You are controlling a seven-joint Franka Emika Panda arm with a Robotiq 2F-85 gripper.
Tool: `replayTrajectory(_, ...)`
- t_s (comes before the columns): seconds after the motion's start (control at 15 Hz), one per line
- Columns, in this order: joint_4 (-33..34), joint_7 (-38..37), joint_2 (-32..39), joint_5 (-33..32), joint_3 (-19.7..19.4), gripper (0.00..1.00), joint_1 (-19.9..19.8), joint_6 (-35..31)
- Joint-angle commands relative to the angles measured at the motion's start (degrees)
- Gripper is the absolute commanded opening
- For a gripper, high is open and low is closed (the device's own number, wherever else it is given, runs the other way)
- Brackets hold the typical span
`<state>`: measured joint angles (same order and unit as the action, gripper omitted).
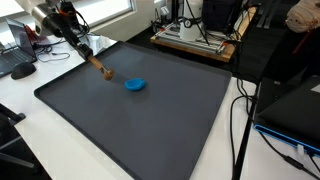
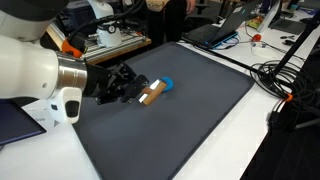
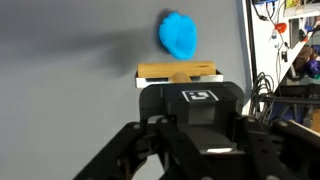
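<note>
Gripping what appears to be a light, stiff wooden roller (image 3: 178,72), easy to pinch by its handle, the end effector (image 3: 180,84) is clamped on it well above the dark mat (image 1: 150,120) on the table (image 1: 15,100), just beside a soft-looking blue lump (image 3: 179,35).

The gripper (image 3: 180,88) looks like hard black plastic, a bit shiny on its edges. The roller (image 3: 178,72) pinched between its fingers looks like bare wood, pale brown and dull. Just past the fingers lies a blue lump (image 3: 179,35). It looks soft and not shiny, but I cannot tell what it is made of. Under the fingers, the dark grey mat (image 3: 70,60) is smooth and matt. Behind the fingers, the arm's white shell (image 2: 30,60) is smooth, glossy plastic.
</note>
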<state>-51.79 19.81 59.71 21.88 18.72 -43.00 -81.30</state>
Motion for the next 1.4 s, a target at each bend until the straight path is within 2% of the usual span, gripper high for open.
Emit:
replayTrajectory(0.0, -11.8, 3.5, -8.6, 1.1, 0.9, 0.23, -2.2, -1.8)
replayTrajectory(0.53, -25.6, 1.8, -21.5, 1.0, 0.4, 0.23, -1.2, -6.9)
replayTrajectory(0.87, -32.1, -4.4, -29.5, -0.3, 0.2, 0.23, 1.8, -9.4)
replayTrajectory(0.93, -32.7, -3.9, -31.7, 2.8, -6.6, 0.23, 7.4, -9.0)
replayTrajectory(1.33, -39.6, -12.2, -39.9, 0.6, -17.2, 0.23, 21.4, -13.7)
